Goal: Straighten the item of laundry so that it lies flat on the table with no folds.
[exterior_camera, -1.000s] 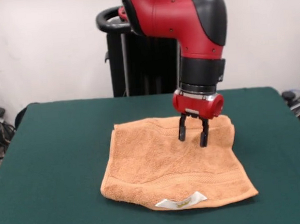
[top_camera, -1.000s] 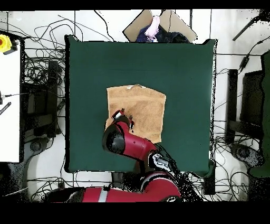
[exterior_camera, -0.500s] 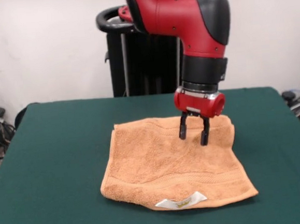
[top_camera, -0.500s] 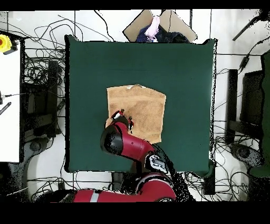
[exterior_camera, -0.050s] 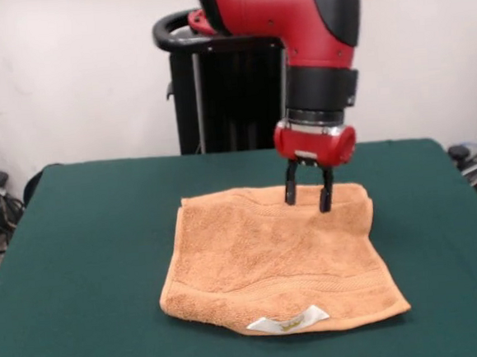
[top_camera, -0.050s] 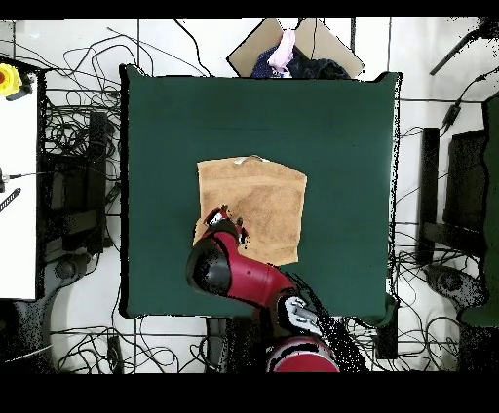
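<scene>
The item of laundry (exterior_camera, -0.050s: 274,258) is an orange-tan towel spread near the middle of the green table (exterior_camera, -0.050s: 88,265), with a woven band and a small white label (exterior_camera, -0.050s: 288,320) at its near edge. Its far right corner looks thick, as if doubled over. My gripper (exterior_camera, -0.050s: 308,196) hangs open just above that far right part, with nothing between its fingers. In the overhead view the towel (top_camera, -0.050s: 263,200) lies at the centre of the table (top_camera, -0.050s: 341,127), and the arm covers its lower left corner, where the gripper (top_camera, -0.050s: 227,217) peeks out.
A black pedestal (exterior_camera, -0.050s: 215,89) stands behind the table's far edge. Around the table (top_camera, -0.050s: 156,282) the overhead view shows cables on the floor, a cardboard box (top_camera, -0.050s: 292,44) beyond the top edge and a white bench (top_camera, -0.050s: 18,185) at the left.
The gripper has risen a little above the towel and drawn slightly toward its far edge. The towel has not moved.
</scene>
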